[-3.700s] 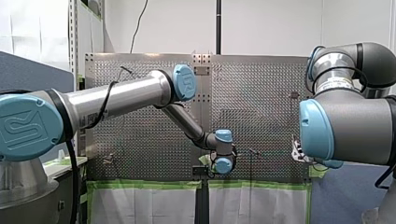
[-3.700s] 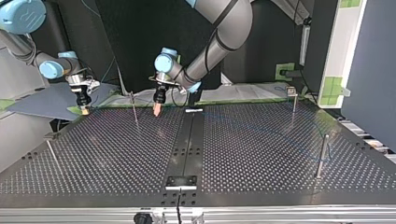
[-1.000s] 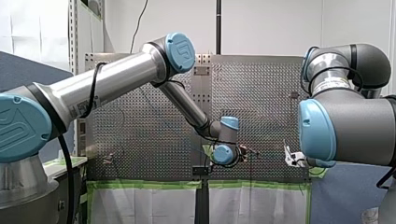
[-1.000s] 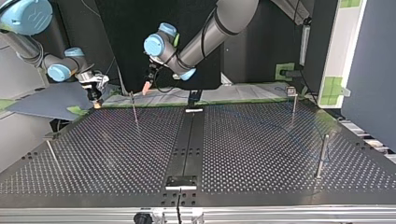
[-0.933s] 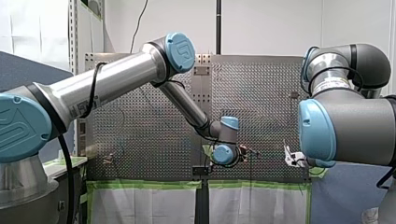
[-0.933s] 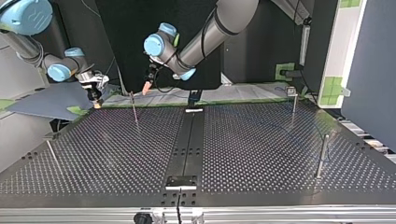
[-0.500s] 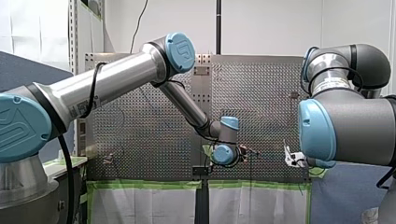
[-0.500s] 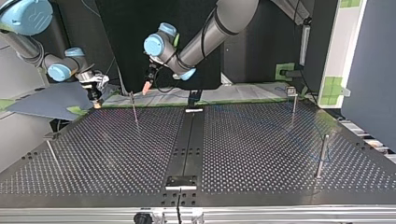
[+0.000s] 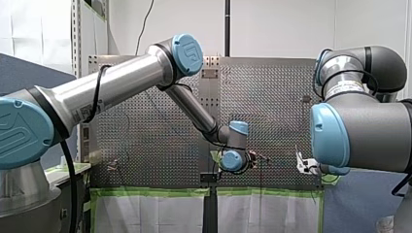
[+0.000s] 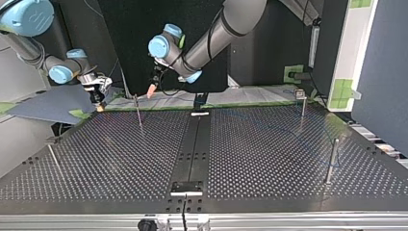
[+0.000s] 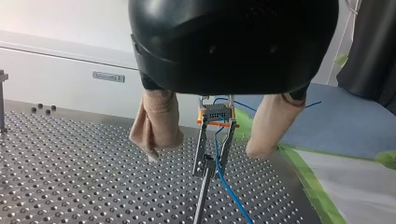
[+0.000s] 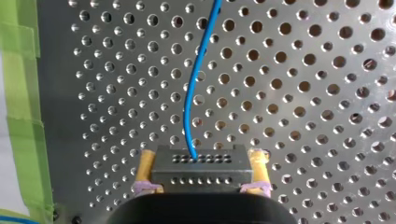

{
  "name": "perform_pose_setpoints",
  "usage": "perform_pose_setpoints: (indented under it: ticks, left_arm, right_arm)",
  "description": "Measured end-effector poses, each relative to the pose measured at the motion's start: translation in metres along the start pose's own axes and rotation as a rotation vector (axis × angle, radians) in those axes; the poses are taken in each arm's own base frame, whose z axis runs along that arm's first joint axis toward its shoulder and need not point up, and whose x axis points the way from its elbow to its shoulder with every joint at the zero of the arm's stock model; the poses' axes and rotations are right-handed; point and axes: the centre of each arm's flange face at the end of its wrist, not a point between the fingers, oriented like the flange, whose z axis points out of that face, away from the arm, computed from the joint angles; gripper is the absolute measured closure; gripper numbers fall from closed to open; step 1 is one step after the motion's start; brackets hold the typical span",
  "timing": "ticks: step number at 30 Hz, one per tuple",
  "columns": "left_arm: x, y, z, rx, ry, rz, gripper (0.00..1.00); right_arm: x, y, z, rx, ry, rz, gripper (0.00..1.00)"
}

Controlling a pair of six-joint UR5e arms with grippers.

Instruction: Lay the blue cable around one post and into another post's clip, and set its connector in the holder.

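Front and top views opposite each other across the table [image 10: 110, 159]; wrist views close

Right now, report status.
Left gripper open, empty. Right gripper shut on connector, blue cable running across table. Post ahead of left gripper.

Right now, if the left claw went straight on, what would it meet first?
Probably the clip post, ahead between the left claw's open pads; the connector looks farther off, though depth is unclear.
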Motion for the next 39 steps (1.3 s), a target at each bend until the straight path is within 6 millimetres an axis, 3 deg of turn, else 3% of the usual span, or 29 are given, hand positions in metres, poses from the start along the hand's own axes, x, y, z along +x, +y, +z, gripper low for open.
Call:
perform_pose_setpoints:
  ticks: [10, 24, 39]
  left_arm:
    - [-0.007, 0.007, -0.013, -0.049, 0.024, 0.031, 0.00]
    - [-0.065, 0.025, -0.045, -0.187, -0.103, 0.044, 0.00]
    - [-0.104, 0.052, -0.099, -0.295, -0.088, 0.027, 0.00]
  right_arm:
    - [-0.001, 0.001, 0.000, 0.000, -0.001, 0.001, 1.00]
    - [-0.001, -0.001, 0.001, 0.002, 0.004, 0.007, 1.00]
    - [-0.002, -0.005, 0.002, 0.008, 0.004, 0.014, 1.00]
